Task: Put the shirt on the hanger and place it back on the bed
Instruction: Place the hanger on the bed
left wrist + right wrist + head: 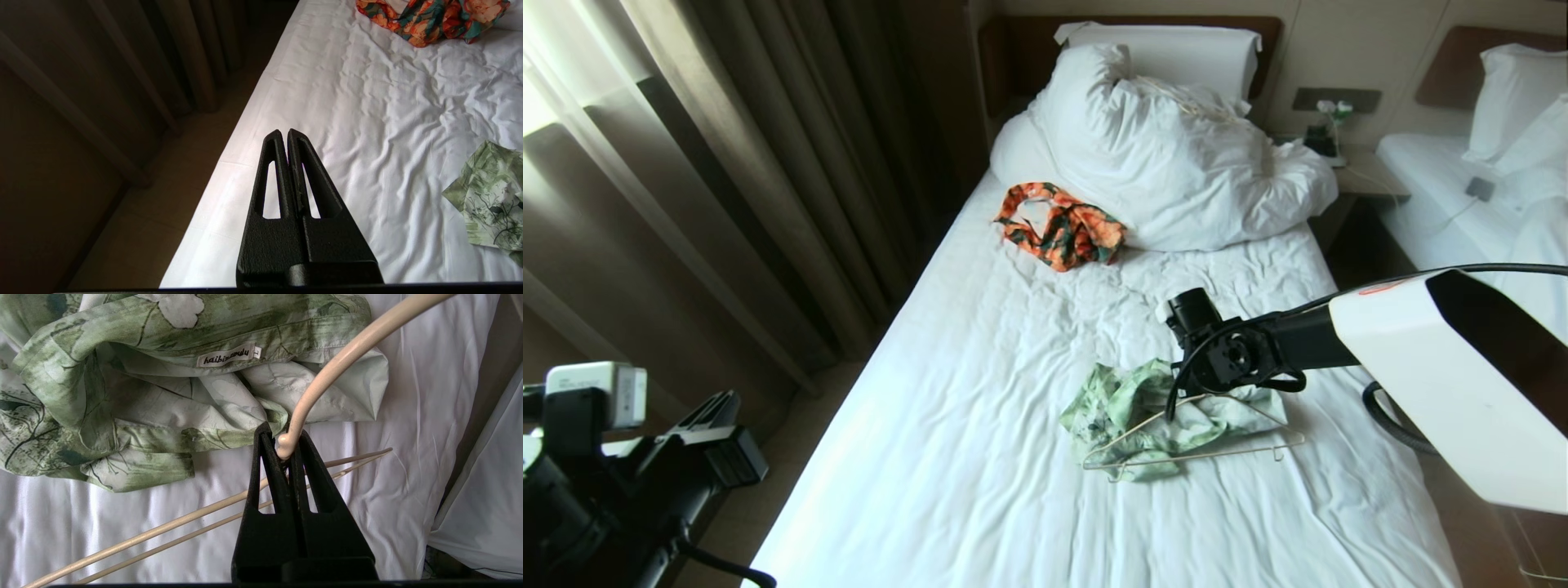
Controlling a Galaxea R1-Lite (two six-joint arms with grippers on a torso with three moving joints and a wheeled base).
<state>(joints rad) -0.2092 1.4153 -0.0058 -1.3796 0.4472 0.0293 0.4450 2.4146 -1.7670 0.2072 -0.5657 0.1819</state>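
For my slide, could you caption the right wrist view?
Right gripper pinches the hanger hook tip beside the crumpled shirt.

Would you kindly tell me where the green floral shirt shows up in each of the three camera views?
Head view: the shirt lies crumpled on the bed, low and right of centre, under the hanger.
Left wrist view: one corner only, at the right edge.
Right wrist view: fills the upper left, beyond the right gripper.
Shared landmark: the wrinkled white sheet.
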